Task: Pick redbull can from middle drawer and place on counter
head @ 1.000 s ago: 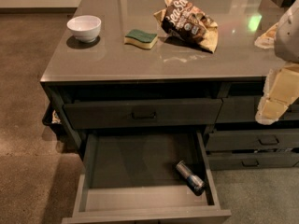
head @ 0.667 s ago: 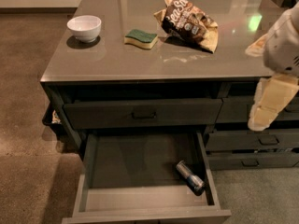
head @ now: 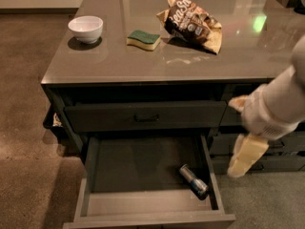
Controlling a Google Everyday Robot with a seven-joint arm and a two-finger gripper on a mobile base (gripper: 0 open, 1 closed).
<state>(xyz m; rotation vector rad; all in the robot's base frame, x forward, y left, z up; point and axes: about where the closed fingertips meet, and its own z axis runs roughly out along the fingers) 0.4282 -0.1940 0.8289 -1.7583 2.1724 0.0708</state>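
Note:
The redbull can (head: 194,180) lies on its side at the right front of the open middle drawer (head: 138,166), silver end toward the back. The drawer is pulled far out below the counter (head: 143,56). My gripper (head: 245,156) hangs at the right of the drawer, above and to the right of the can, apart from it; its pale yellow fingers (head: 248,154) point down.
On the counter stand a white bowl (head: 86,28), a green-and-yellow sponge (head: 144,39) and a brown snack bag (head: 191,23). A shut drawer with a small dark handle (head: 146,117) sits above the open one. More drawers (head: 267,151) are at the right.
My arm and gripper have moved left and down from the right edge, closer to the open drawer. The can and counter objects have not moved.

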